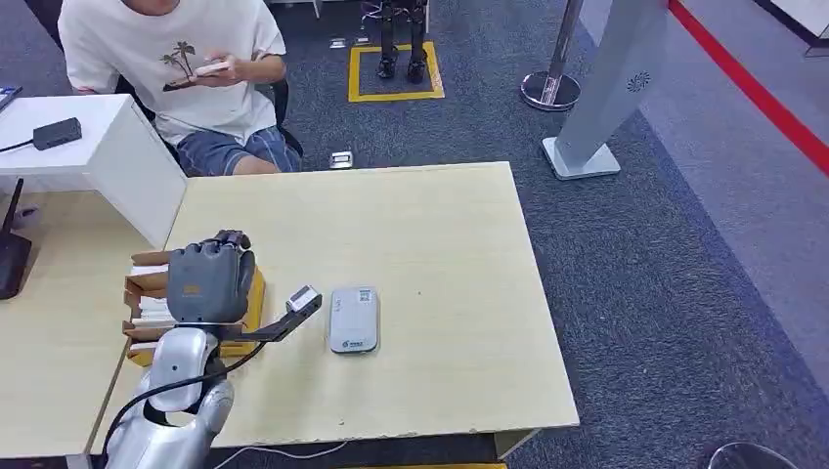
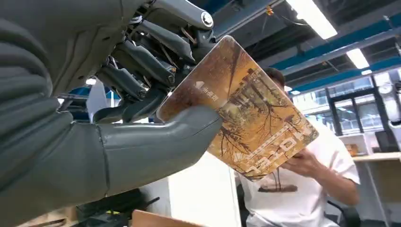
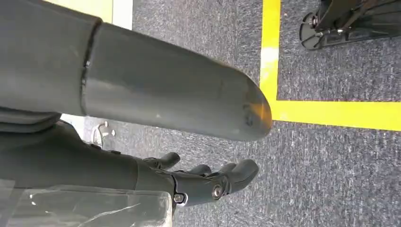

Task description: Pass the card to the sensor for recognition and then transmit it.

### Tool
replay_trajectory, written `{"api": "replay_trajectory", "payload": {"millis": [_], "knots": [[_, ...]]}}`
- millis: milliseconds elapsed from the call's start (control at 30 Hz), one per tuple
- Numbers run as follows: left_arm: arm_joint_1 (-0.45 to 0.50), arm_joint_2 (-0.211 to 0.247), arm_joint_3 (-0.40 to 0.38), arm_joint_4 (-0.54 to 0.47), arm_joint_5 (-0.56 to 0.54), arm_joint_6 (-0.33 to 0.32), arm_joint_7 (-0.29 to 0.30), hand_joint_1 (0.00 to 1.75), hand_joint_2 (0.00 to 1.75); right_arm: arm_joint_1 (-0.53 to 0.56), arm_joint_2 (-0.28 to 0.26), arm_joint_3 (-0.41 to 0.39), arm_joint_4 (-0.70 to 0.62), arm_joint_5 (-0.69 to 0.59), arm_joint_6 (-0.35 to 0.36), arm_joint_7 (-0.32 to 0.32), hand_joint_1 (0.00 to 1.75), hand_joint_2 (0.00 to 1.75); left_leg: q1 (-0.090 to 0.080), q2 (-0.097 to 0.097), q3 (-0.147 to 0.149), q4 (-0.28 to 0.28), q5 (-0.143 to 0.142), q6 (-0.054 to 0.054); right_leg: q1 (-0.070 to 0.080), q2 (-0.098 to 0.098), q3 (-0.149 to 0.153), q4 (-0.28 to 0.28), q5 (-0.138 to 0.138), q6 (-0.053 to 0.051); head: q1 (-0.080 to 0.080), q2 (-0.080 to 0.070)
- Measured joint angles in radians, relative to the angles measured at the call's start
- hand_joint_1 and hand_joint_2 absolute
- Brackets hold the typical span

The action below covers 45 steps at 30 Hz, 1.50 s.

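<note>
The left hand [image 2: 142, 118] has its thick thumb [image 2: 161, 142] pressed against the printed face of the card [image 2: 255, 118], with the darker fingers [image 2: 142, 66] curled behind it, so the card is pinched firmly between them. The card is orange-brown with a tree-and-building picture and pale lettering, and it tilts away from the palm with most of its face free of the thumb.

From above, the same hand [image 1: 208, 278] hovers over the left part of the pale wooden tabletop [image 1: 440, 254], above a cardboard box of white cards [image 1: 147, 298] that sits on something yellow. Just to the right of the hand lies a small grey sensor [image 1: 353, 319], flat on the tabletop; a little camera block on a bracket from the wrist [image 1: 303, 299] juts out between the hand and the sensor.

The right hand [image 3: 198, 182] hangs down over grey carpet [image 3: 331, 179] beside a yellow line [image 3: 331, 115]; its fingers are loosely curled with nothing between them.

Across the tabletop a person in a white T-shirt [image 1: 176, 59] sits looking at a phone [image 1: 211, 68]. To the left stands a white desk [image 1: 98, 147] carrying a small black box [image 1: 56, 132].
</note>
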Motion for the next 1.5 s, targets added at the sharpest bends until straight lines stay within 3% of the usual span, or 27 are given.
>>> {"api": "replay_trajectory", "payload": {"millis": [100, 500, 633, 867, 1500], "knots": [[0.002, 0.011, 0.002, -0.011, 0.0, 0.005, 0.047, 1.75, 1.75, 0.0, 0.0, 0.0, 0.0, -0.002, -0.003, 0.0, 0.0, 0.0, 0.0, 0.0, 0.0, 0.0, 0.0, 0.0, 0.0, 0.0, 0.0, 0.0, 0.0, 0.0, 0.0, 0.0], [-0.018, 0.087, 0.002, -0.002, 0.0, -0.011, 0.123, 1.75, 1.75, -0.001, 0.0, 0.0, 0.0, -0.001, -0.006, 0.001, 0.0, 0.0, 0.0, 0.0, 0.0, 0.0, 0.0, 0.0, 0.0, 0.0, 0.0, 0.0, 0.0, 0.0, 0.0, 0.0], [-0.059, 0.127, 0.001, 0.057, 0.0, -0.019, 0.169, 1.75, 1.75, -0.001, 0.0, 0.001, 0.0, 0.008, 0.001, 0.002, 0.0, 0.0, 0.0, 0.0, 0.0, 0.0, 0.0, -0.001, 0.0, 0.001, 0.0, 0.0, 0.0, 0.0, 0.0, 0.0], [-0.107, 0.167, 0.001, 0.148, 0.0, -0.008, 0.177, 1.75, 1.75, -0.002, 0.0, 0.004, 0.0, 0.018, 0.007, 0.002, 0.0, 0.0, 0.0, 0.0, 0.0, 0.0, 0.001, -0.001, 0.0, 0.001, 0.0, 0.0, 0.0, 0.0, 0.0, 0.0], [-0.21, 0.19, -0.016, 0.311, 0.0, 0.003, 0.194, 1.75, 1.75, -0.002, 0.0, 0.017, 0.001, 0.021, 0.011, 0.002, 0.0, 0.0, 0.0, 0.001, 0.0, 0.0, 0.001, -0.001, 0.0, 0.001, 0.0, 0.0, 0.0, 0.0, 0.0, 0.0]]}}
